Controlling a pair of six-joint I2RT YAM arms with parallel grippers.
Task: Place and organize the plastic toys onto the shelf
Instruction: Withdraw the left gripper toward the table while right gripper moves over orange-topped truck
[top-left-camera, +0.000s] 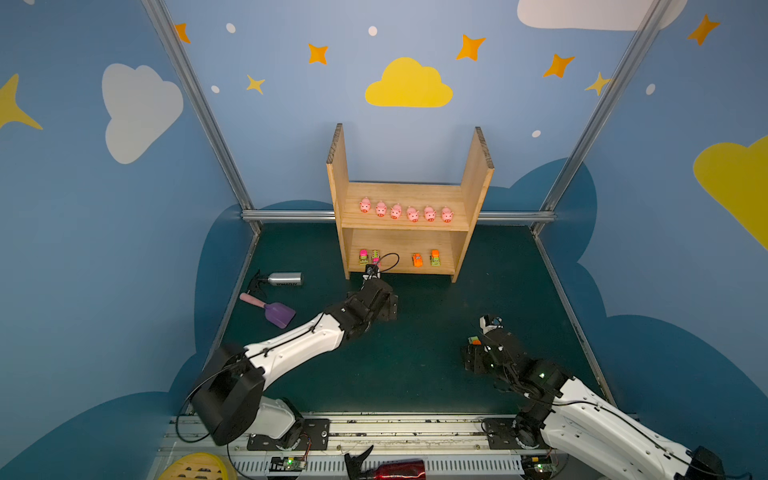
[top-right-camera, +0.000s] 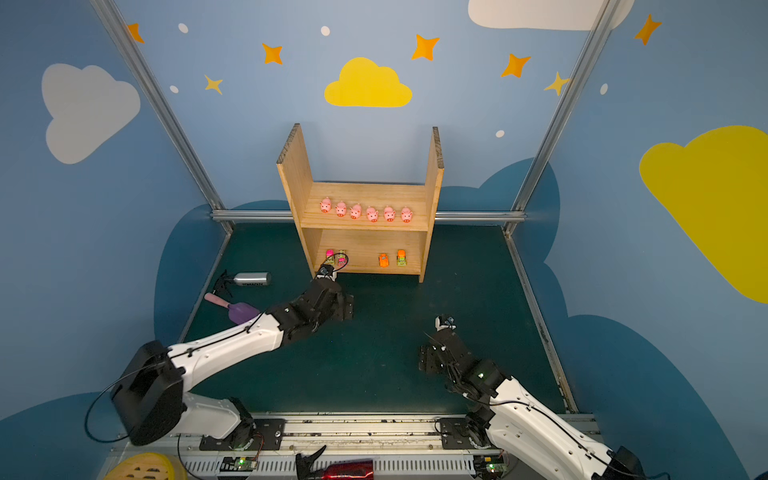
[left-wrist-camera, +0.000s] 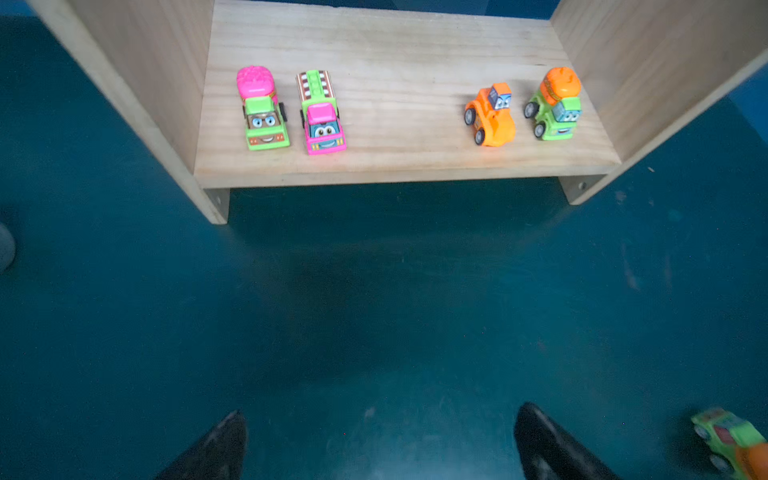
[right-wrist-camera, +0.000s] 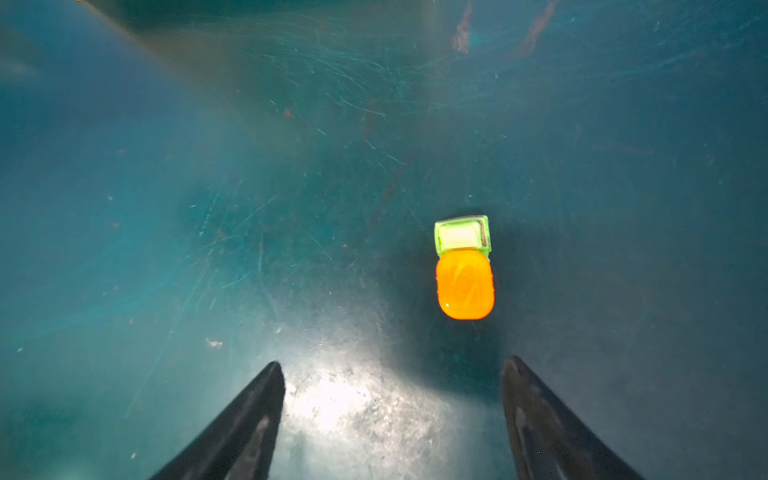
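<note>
Shelf (top-left-camera: 473, 183): centre of both top views; pigs (top-left-camera: 396, 211) lined on upper board, four cars (left-wrist-camera: 322, 120) in two pairs on lower board (left-wrist-camera: 399, 104).
Last truck (right-wrist-camera: 464, 270): on the mat (top-left-camera: 415, 365), lower right of centre in a top view, beside right arm.
Right gripper (right-wrist-camera: 393, 363): fingers apart, empty; truck just ahead, nearer one finger.
Left gripper (left-wrist-camera: 382, 415): fingers spread wide, empty, over mat before lower board.
Do it well: we centre first, go low, pinch body sides gently, wheels roll; then gap btw pairs, nose out.
</note>
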